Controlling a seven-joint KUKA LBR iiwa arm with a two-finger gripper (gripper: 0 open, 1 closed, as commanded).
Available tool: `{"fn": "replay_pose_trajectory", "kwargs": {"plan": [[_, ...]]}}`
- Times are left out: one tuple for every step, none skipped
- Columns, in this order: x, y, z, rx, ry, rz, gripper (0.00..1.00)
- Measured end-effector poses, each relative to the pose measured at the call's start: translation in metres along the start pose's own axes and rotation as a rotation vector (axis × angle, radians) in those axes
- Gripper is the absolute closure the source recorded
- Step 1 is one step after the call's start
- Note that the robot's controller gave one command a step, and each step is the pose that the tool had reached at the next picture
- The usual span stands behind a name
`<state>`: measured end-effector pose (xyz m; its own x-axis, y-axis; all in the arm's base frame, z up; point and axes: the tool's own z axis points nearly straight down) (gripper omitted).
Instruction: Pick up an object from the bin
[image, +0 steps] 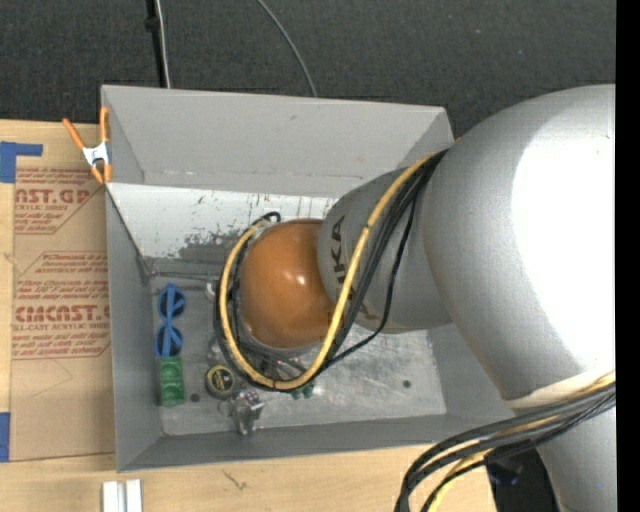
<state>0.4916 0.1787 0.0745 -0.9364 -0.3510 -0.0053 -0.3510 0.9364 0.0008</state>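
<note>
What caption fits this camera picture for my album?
Robot arm, orange cover down, hangs over a grey bin beside a blue looped thing and a green one.

From my console I see a bulky arm (520, 250) of smooth, rounded silver-grey shells, with black lettering (335, 250) on the narrower link. Its wrist wears a glossy orange dome cover (285, 285). Yellow and black cables (229, 295) loop around that dome and run along the link.

Black letters "KA" (partly hidden) stand on the arm (500, 250)
</note>
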Motion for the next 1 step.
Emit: {"fn": "replay_pose_trajectory", "kwargs": {"plan": [[-0.0030,-0.0337,0.0009,-0.003,-0.005,0.024,0.00]]}}
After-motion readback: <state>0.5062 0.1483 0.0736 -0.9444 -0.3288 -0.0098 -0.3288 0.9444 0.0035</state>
